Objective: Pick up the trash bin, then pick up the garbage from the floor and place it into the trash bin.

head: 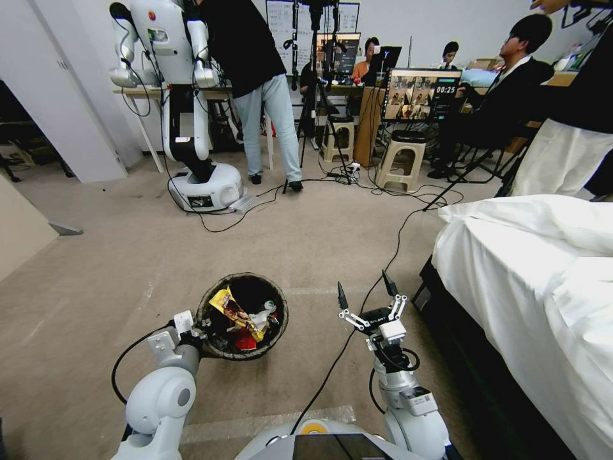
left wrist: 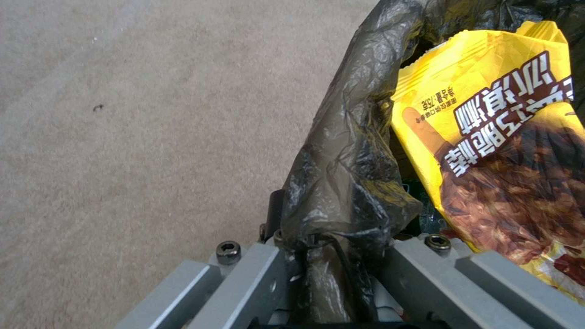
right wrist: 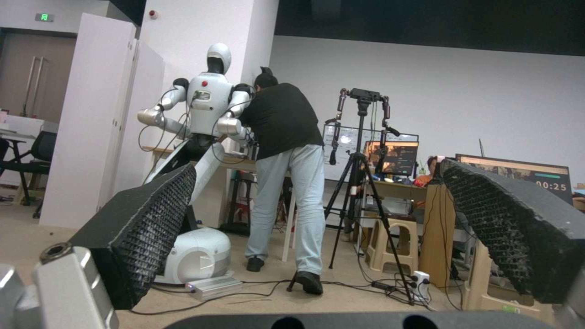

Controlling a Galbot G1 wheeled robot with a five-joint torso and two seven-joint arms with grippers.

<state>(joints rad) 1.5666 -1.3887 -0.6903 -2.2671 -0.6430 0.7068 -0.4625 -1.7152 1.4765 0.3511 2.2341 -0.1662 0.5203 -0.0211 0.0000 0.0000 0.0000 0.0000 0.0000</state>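
Observation:
The trash bin [head: 220,348], round with a black bag [left wrist: 341,151] folded over its rim, is low in front of me on the left. My left gripper [head: 199,331] is shut on the near-left part of the rim; the left wrist view shows its grey fingers [left wrist: 262,274] clamping the bag. Garbage lies inside the bin: a yellow wrapper [head: 231,308] [left wrist: 487,114], a red packet [head: 245,342] and something white [head: 263,314]. My right gripper [head: 365,287] [right wrist: 317,183] hangs open and holds nothing, to the right of the bin over the beige floor [head: 128,268].
A bed with a white sheet [head: 543,275] fills the right side. A black cable [head: 389,255] runs across the carpet past my right gripper. Farther back stand another white robot [head: 191,96], a tripod [head: 316,96], stools [head: 402,160] and people at desks.

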